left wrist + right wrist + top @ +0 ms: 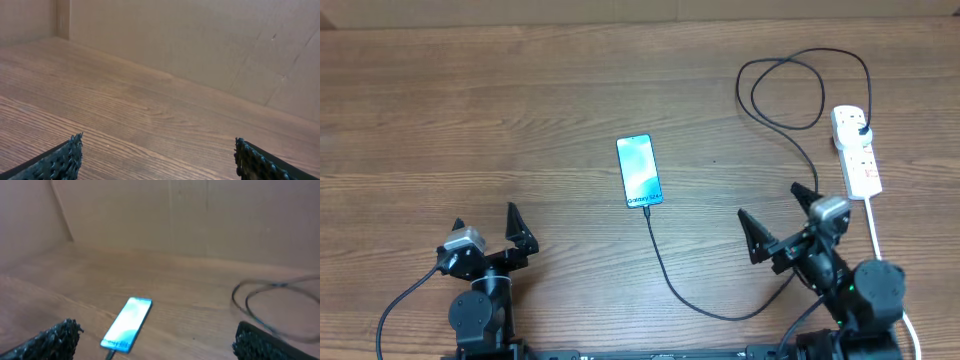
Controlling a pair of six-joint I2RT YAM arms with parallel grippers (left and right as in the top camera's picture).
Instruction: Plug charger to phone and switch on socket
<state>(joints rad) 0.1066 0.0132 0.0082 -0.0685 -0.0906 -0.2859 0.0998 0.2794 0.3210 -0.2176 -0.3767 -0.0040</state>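
The phone (639, 171) lies flat in the middle of the table, screen lit light blue; it also shows in the right wrist view (127, 324). The black charger cable (682, 287) runs from the phone's near end, curves right, loops at the back (790, 90) and ends in a black plug (861, 128) seated in the white socket strip (857, 152) at the right. Its connector sits in the phone's near end (109, 354). My left gripper (485, 225) is open and empty at the front left. My right gripper (778, 212) is open and empty, right of the phone and left of the strip.
The strip's white cord (876, 235) runs toward me along the right, beside my right arm. A cardboard wall (200, 40) stands along the back of the wooden table (470, 120).
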